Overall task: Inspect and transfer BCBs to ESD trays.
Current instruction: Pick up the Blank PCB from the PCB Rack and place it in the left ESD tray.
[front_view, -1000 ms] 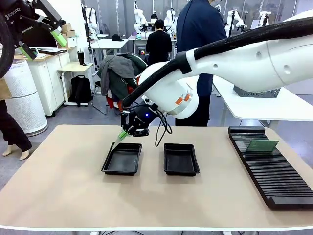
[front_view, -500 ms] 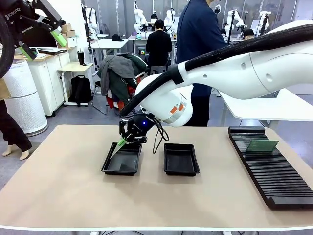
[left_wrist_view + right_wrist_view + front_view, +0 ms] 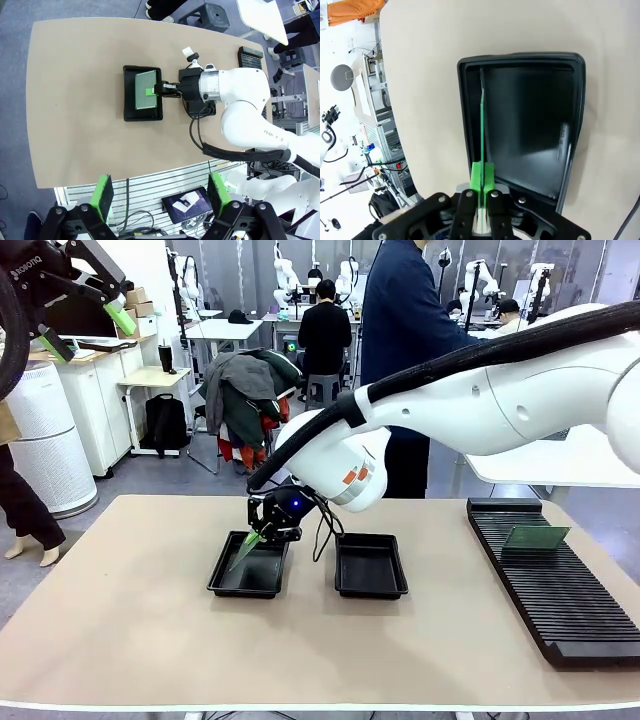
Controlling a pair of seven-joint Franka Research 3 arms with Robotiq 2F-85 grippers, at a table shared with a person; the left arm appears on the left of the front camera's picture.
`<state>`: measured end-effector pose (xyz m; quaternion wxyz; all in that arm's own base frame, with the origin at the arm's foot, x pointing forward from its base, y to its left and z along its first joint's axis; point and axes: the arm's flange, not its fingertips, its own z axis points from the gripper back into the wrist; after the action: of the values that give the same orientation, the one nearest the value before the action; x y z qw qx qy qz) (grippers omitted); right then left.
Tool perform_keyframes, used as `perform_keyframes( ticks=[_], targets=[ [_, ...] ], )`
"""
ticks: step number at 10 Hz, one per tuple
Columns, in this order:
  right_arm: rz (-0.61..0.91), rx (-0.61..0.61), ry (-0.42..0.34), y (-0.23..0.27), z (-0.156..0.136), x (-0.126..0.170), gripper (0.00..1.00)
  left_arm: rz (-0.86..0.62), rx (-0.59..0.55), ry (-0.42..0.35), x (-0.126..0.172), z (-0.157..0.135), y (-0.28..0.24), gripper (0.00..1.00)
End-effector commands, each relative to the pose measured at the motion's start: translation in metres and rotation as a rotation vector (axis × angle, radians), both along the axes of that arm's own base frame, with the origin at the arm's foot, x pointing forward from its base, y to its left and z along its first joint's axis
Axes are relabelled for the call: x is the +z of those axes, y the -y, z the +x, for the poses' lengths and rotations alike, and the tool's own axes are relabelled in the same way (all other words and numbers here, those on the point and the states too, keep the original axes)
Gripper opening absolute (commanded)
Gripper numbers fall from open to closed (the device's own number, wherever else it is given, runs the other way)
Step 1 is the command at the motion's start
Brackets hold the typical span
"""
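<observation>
We hold a BCB (image 3: 144, 90) by one long edge, the right gripper (image 3: 256, 537) shut tight on it, tilted far-edge-down, likely so it can be eased into the ESD tray (image 3: 222, 583) left of centre rather than dropped. The board runs straight out from the fingertips over the tray floor, its far end near the far wall. Our left gripper (image 3: 85, 328) hangs wide open, empty, upper left.

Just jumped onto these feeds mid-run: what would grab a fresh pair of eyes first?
The right gripper, shut on a green BCB, holds it tilted into the left ESD tray mid-table; the second tray beside it lies empty. The left gripper hangs open, high at the left.
</observation>
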<state>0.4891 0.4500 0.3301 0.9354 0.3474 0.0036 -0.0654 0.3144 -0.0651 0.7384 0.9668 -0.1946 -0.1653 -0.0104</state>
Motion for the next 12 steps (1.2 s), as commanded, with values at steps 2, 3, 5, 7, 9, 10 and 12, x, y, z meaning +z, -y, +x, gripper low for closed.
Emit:
perform_keyframes(
  ticks=[2, 3, 5, 7, 9, 10, 12],
  targets=[
    [0.019, 0.024, 0.037, -0.001, 0.007, -0.014, 0.03, -0.009, -0.007, -0.002, -0.001, 0.000, 0.000, 1.00],
    [0.025, 0.028, 0.039, -0.001, 0.008, -0.018, 0.03, -0.009, -0.007, -0.002, -0.001, 0.000, 0.000, 1.00],
    [0.033, 0.024, 0.036, -0.002, 0.010, -0.024, 0.03, -0.009, -0.007, -0.002, -0.001, 0.000, 0.000, 1.00],
    [0.038, 0.024, 0.036, -0.004, 0.012, -0.029, 0.03, -0.009, -0.007, -0.002, -0.001, 0.000, 0.000, 1.00],
    [0.040, 0.011, 0.028, -0.005, 0.011, -0.031, 0.03, -0.009, -0.007, -0.002, -0.001, 0.000, 0.000, 1.00],
    [0.037, 0.013, 0.025, -0.006, 0.010, -0.032, 0.03, -0.009, -0.007, -0.002, -0.001, 0.000, 0.000, 1.00],
    [0.009, 0.020, 0.002, -0.007, 0.013, -0.029, 0.03, -0.009, -0.007, -0.002, -0.001, 0.000, 0.000, 1.00]
  ],
)
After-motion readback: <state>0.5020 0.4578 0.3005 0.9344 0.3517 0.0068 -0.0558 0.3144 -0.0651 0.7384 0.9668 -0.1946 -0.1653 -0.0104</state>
